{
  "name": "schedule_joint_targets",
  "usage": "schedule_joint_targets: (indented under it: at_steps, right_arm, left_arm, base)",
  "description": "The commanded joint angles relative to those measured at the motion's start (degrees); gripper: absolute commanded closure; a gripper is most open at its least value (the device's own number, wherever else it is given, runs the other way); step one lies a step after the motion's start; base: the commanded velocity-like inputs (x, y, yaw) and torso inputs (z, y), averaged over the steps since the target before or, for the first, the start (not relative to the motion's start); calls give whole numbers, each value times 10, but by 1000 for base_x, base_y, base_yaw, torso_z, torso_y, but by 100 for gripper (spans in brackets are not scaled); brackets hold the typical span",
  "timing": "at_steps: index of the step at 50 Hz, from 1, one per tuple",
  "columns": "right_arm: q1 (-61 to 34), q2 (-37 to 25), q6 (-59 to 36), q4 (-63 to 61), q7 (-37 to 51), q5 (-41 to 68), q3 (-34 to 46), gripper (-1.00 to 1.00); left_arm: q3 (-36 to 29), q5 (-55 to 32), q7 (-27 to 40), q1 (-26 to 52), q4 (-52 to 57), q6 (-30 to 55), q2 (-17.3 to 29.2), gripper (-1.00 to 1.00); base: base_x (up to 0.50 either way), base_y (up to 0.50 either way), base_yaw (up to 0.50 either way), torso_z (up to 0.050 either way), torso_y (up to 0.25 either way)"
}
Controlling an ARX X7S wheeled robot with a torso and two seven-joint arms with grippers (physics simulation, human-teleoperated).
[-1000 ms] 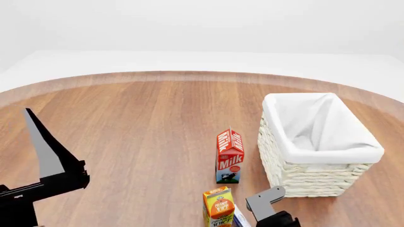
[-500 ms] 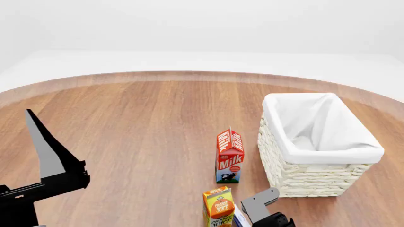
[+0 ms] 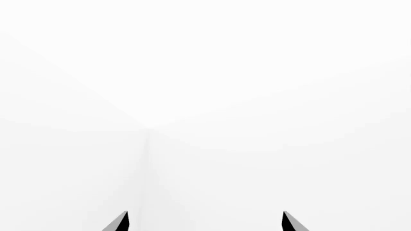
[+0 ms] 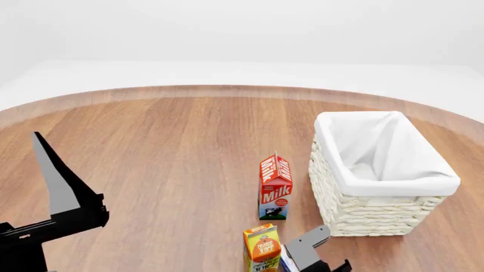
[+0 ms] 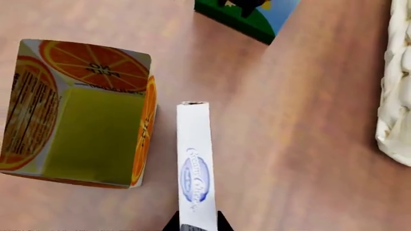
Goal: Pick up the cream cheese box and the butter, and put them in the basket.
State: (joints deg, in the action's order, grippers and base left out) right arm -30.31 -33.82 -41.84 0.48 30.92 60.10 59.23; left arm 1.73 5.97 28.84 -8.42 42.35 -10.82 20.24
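The cream cheese box (image 5: 195, 168), white with blue lettering, stands on its thin edge on the wooden table beside an orange juice carton. Only a sliver of it (image 4: 285, 262) shows in the head view. My right gripper (image 5: 197, 224) has its dark fingertips pressed against both faces of the box, shut on it; it sits at the bottom of the head view (image 4: 306, 255). The basket (image 4: 393, 184), cream wicker with a white liner, stands at the right, its wall in the right wrist view (image 5: 398, 96). My left gripper (image 4: 60, 192) is open and empty at the far left (image 3: 204, 222). The butter is out of view.
An orange juice carton (image 4: 262, 247) stands right beside the cream cheese box (image 5: 83, 113). A red milk carton (image 4: 275, 187) stands upright just beyond it, left of the basket (image 5: 247, 14). The round wooden table (image 4: 174, 141) stretches away to the left and rear.
In the head view my right gripper has slid lower and to the left, closer to the orange juice carton. The left arm has barely moved.
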Motion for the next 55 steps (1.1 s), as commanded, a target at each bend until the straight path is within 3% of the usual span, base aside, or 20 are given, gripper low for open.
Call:
schedule_joint_targets:
  at_steps: [1,11,23,28,55]
  right_arm:
    - [-3,-2,-4,-4,-1,-16,8,100]
    - [-3,-24,-2,-45,16,9,-15,100]
    - [2,-151,-2,-334,156,83,-84,100]
    - [6,-185,6,-401,186,117,-104,100]
    - [3,-295,51,-541,270,173,-169,100]
  left_arm:
    - [-2,0,1,1,-2,0,1,-100]
    - [-3,1,3,1,-3,0,3,-100]
    - [-2,1,6,0,-1,-1,5,-100]
    - [-2,2,6,-1,2,1,6,-100]
    - [-3,3,9,-4,13,8,9,-100]
  base:
    - [0,0,0,0,0]
    - [0,0,0,0,0]
    - [0,0,0,0,0]
    - [0,0,0,0,0]
    - [0,0,0,0,0]
